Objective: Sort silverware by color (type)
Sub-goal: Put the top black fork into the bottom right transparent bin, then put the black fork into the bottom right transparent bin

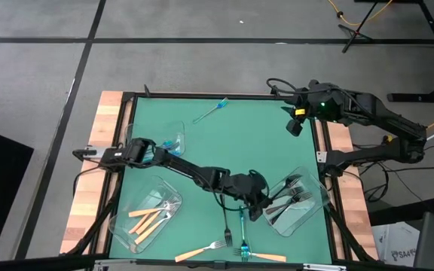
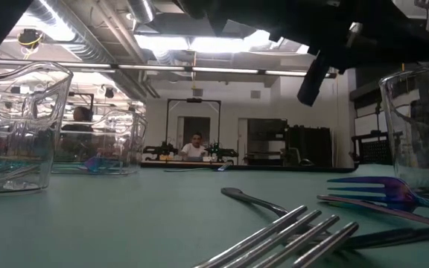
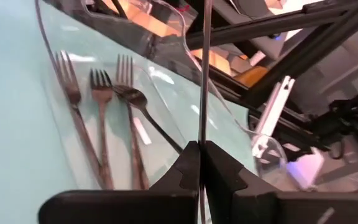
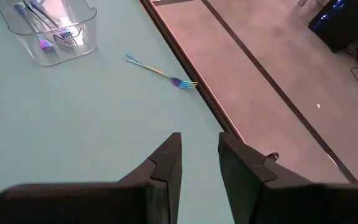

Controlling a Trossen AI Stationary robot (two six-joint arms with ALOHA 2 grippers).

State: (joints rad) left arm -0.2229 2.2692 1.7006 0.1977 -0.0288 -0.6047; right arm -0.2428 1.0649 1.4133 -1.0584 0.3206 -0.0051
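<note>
My left gripper (image 1: 258, 202) is at the near right of the green mat, beside the clear tray (image 1: 319, 188) that holds several dark forks (image 1: 292, 197). It is shut on a slim dark fork (image 3: 204, 74), which I see edge-on. My right gripper (image 1: 294, 124) hovers open over the mat's far right edge and touches nothing. A blue fork (image 1: 211, 111) lies flat near the far edge. A dark fork (image 1: 227, 224), a teal fork (image 1: 243, 233) and two orange forks (image 1: 202, 251) lie near the near edge. My left gripper pinches the dark fork between its two fingers (image 3: 188, 168), at a thin stretch of the fork (image 3: 202, 134) just ahead of them. The fork lies along the fingers and sticks out ahead of them, over the tray's wall. Its far end is out of frame.
A clear tray (image 1: 119, 226) at the near left holds several orange forks (image 1: 153, 218). Another tray (image 1: 179, 128) at the far left holds blue forks (image 1: 170, 143). Wooden table strips and a black frame border the mat. The mat's middle is bare.
</note>
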